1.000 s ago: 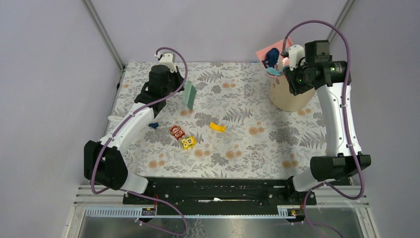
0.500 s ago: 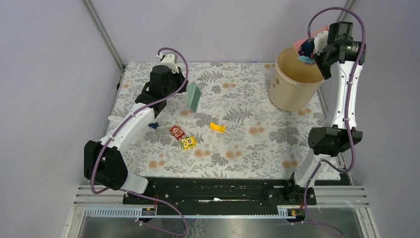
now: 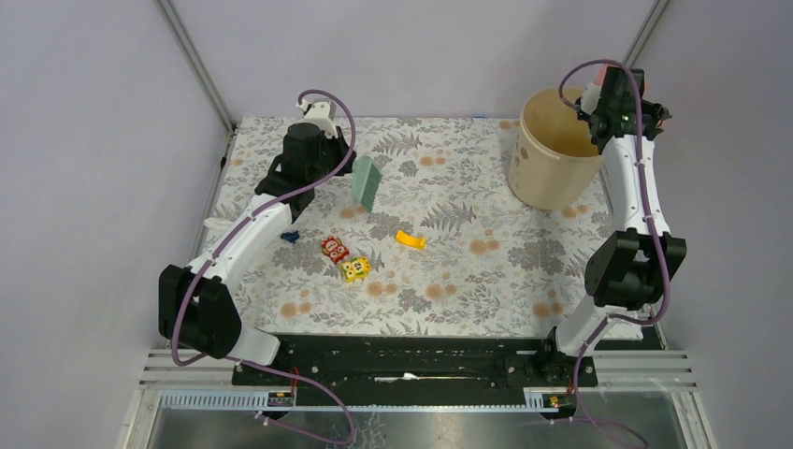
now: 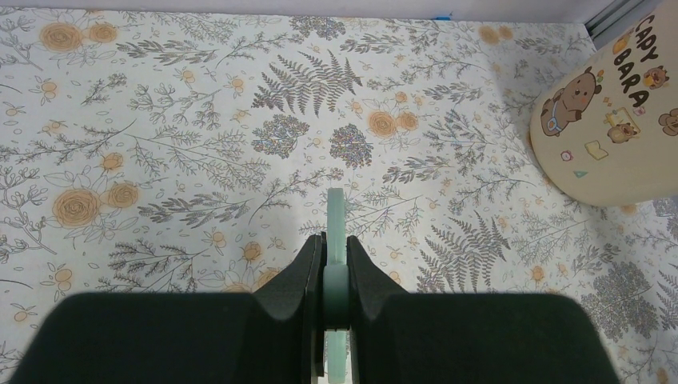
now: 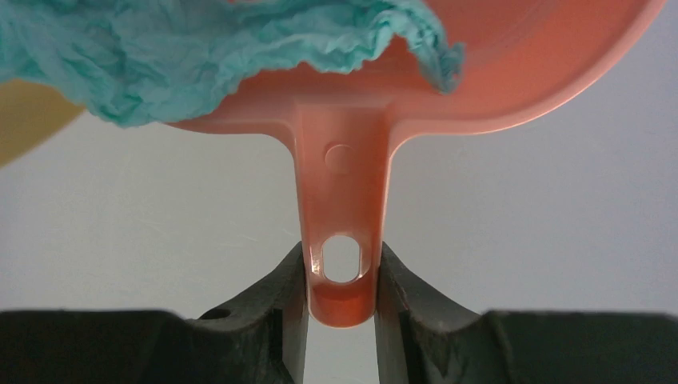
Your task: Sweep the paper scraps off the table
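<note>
My right gripper (image 5: 342,276) is shut on the handle of a pink dustpan (image 5: 512,72), which holds crumpled teal paper (image 5: 200,48). In the top view this gripper (image 3: 610,94) is raised above the right rim of the beige bucket (image 3: 552,178), and the wrist hides the pan. My left gripper (image 4: 336,256) is shut on a pale green flat brush (image 4: 337,212), held upright over the table (image 3: 486,281) at the back left (image 3: 365,181). One navy paper scrap (image 3: 290,236) lies on the cloth beside the left forearm.
A yellow curved piece (image 3: 410,240) and small red (image 3: 335,248) and yellow (image 3: 355,269) toy blocks lie mid-table. The bucket stands at the back right corner and also shows in the left wrist view (image 4: 616,120). Frame posts stand at both back corners.
The right arm has swung the dustpan up and to the right, from over the bucket's left rim to above its right rim. The left arm and brush have stayed almost still.
</note>
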Controlling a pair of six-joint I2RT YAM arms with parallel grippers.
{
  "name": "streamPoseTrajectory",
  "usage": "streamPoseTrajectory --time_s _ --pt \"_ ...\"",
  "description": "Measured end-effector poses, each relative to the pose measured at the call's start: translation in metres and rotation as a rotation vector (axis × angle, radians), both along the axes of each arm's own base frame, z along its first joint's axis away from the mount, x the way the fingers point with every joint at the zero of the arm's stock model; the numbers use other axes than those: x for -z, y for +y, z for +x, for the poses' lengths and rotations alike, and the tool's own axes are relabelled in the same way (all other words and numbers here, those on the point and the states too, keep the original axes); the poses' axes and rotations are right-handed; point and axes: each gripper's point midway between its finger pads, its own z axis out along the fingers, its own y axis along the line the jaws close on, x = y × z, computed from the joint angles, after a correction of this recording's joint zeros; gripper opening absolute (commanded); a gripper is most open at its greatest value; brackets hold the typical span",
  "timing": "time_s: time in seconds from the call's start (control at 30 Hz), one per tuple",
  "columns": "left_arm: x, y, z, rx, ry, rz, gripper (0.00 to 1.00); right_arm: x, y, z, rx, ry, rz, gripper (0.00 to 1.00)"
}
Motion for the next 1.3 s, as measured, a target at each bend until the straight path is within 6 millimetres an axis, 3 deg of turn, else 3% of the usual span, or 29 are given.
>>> streamPoseTrajectory --time_s 0.4,0.77,0.9,1.13,1.3 --pt "0.002 0.000 -0.001 0.000 0.008 0.003 0.00 -0.040 -0.007 0.004 -0.029 -0.045 -0.172 0.00" --pt "0.002 0.000 -0.001 0.000 0.009 0.003 0.00 -0.034 -0.006 -0.002 -0.027 -0.032 -0.161 0.00" --pt "0.002 0.000 -0.001 0.000 0.009 0.003 0.00 -0.022 -0.001 -0.006 -0.026 -0.046 -0.077 0.00" --pt "0.002 0.005 0.000 -0.010 0.012 0.021 0.00 -0.012 0.030 -0.029 -0.043 -0.155 0.237 0.00" --pt "0.002 0.027 0.009 -0.097 -0.011 0.084 0.00 0.027 0.081 -0.075 -0.090 -0.169 0.495 0.00"
